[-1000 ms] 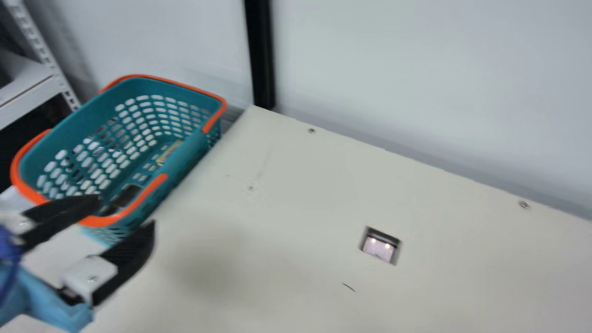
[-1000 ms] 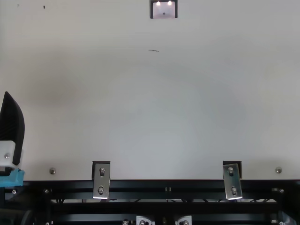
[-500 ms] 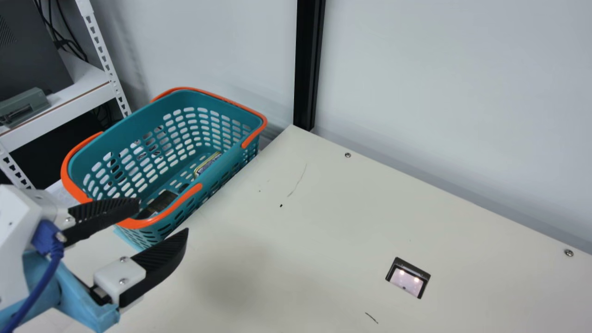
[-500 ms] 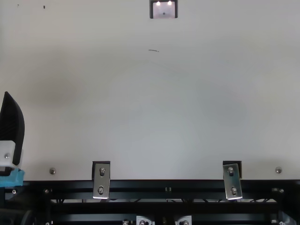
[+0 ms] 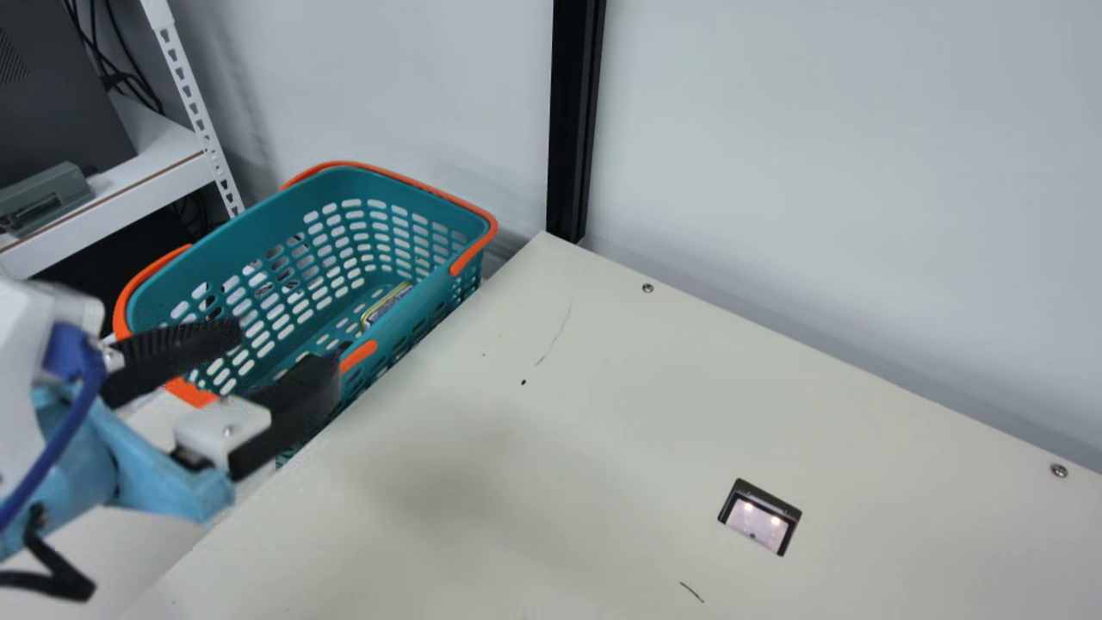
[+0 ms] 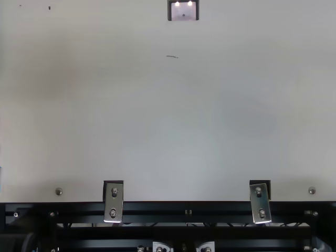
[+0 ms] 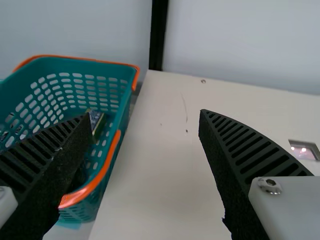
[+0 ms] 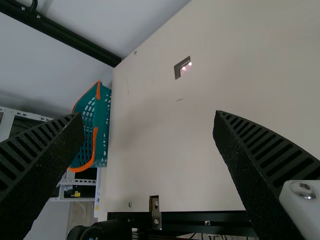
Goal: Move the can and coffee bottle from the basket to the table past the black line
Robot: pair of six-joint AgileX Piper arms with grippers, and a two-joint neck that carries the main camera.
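The teal basket (image 5: 465, 226) with orange handles stands off the table's left edge. In it lies a yellow-edged item (image 5: 385, 306), also in the left wrist view (image 7: 96, 122); I cannot tell whether it is the can. Part of a dark item (image 7: 78, 179) shows behind a finger there. My left gripper (image 5: 288, 346) is open over the basket's near end, nothing between its fingers; in its wrist view (image 7: 142, 116) they stand wide apart. My right gripper (image 8: 146, 116) is open and empty, with the basket (image 8: 102, 117) farther off. A short black mark (image 6: 172, 56) is on the table.
The cream table (image 5: 551, 448) has a square cutout (image 5: 759, 517) and a thin scratch (image 5: 556, 336). A black post (image 5: 575, 120) stands at its back corner against the wall. Shelving (image 5: 164, 164) is left of the basket; metal brackets (image 6: 113, 202) sit along the front rail.
The neck camera turned first, then held still. My left gripper has since shifted toward the basket's near end, now covering the dark item in the main view, and has left the top view.
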